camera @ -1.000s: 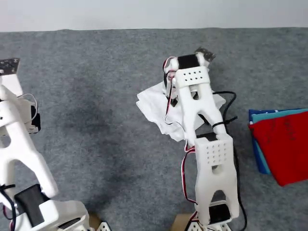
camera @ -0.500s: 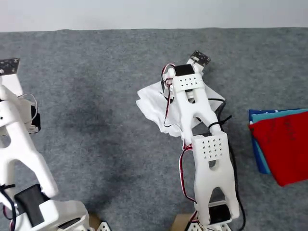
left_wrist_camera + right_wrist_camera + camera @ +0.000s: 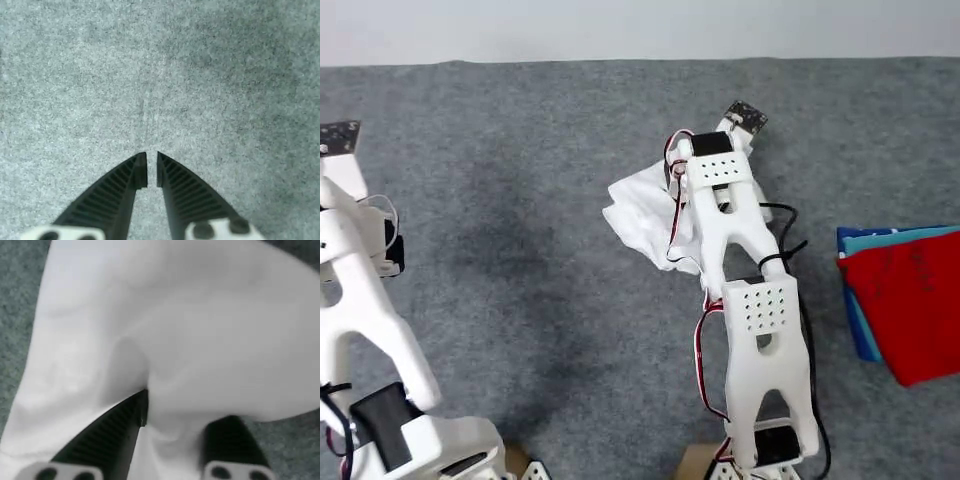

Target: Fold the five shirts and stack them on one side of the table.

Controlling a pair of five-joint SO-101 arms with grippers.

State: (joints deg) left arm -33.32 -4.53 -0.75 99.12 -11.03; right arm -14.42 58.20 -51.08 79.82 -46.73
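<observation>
- Checking the high view first, I find a crumpled white fabric shirt bunched near the middle of the grey, felt-like surface. It is neither flat nor folded.
- The right arm stretches from the near edge out over that shirt. Its wrist covers the part of the cloth that lies toward the stack.
- In the right wrist view, the right gripper is closing on the white shirt. A ridge of cloth runs between the black ribbed fingers, and the fabric fans out wide beyond them. Grey surface shows past the edges of the cloth.
- A stack of folded shirts sits at the right edge of the surface, well apart from the white shirt.
- A folded red shirt lies on top of the stack, turned slightly askew. A teal layer and a blue layer show at its far and inner edges. I cannot tell how many garments lie under the red one.
- The left arm stands at the far left of the surface, well apart from both the white shirt and the stack.
- In the left wrist view, the left gripper is clenched on nothing. Its two ribbed black fingertips are almost touching, with a thin sliver of gap between them, above bare grey surface.
</observation>
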